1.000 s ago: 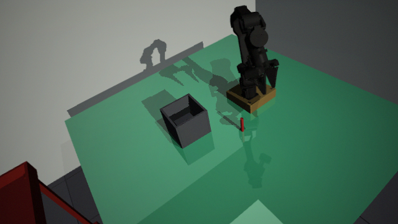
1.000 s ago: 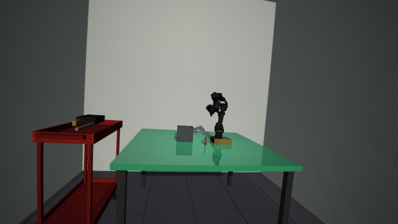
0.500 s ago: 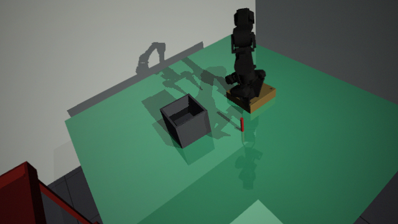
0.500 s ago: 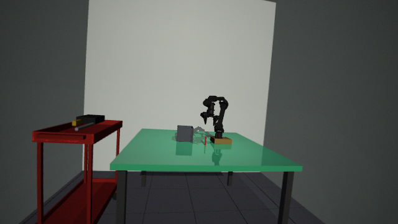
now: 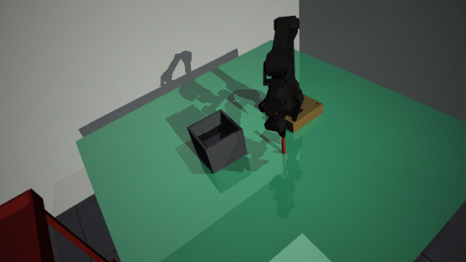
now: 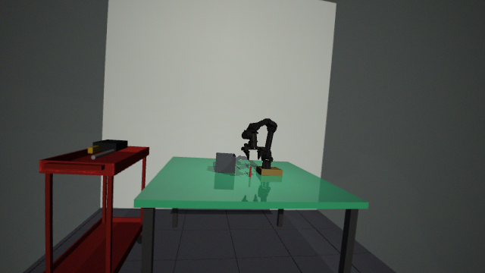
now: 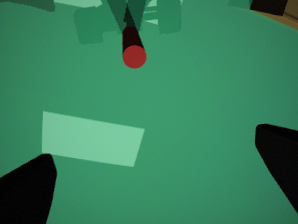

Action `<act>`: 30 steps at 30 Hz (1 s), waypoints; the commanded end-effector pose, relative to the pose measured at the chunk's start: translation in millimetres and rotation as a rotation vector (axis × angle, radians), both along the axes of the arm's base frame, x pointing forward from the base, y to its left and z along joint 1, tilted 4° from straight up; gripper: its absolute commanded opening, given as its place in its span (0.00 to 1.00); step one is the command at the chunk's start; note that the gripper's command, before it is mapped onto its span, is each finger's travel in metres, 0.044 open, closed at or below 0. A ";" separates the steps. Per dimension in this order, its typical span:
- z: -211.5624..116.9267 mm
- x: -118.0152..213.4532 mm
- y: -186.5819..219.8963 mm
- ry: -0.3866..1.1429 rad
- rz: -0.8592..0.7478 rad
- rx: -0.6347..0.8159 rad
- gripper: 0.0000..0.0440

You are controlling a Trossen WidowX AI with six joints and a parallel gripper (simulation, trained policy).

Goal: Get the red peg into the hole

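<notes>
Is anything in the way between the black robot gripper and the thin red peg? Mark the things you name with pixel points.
Nothing visible blocks the open black gripper (image 5: 285, 128) (image 6: 253, 155) from the thin red peg (image 5: 283, 146) (image 6: 250, 171) (image 7: 134, 56); the wrist view shows only green table top (image 7: 200, 90) around the peg's near end.

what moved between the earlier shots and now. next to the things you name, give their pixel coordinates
The arm has swung its open tool (image 6: 253, 156) (image 7: 156, 150) out over the table, toward the red peg (image 5: 283, 145) (image 6: 250, 171) (image 7: 134, 56). Nothing was taken hold of or let go. The peg, still upright, and the open box (image 5: 227, 151) (image 6: 225, 163) stayed put.
</notes>
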State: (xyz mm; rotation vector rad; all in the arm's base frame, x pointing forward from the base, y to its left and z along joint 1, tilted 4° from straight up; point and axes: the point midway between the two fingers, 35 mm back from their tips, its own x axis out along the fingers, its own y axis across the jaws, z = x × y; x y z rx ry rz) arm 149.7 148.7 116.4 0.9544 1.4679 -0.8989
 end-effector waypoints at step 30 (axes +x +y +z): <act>-103.4 2.2 -22.5 0.085 -0.066 -0.044 0.49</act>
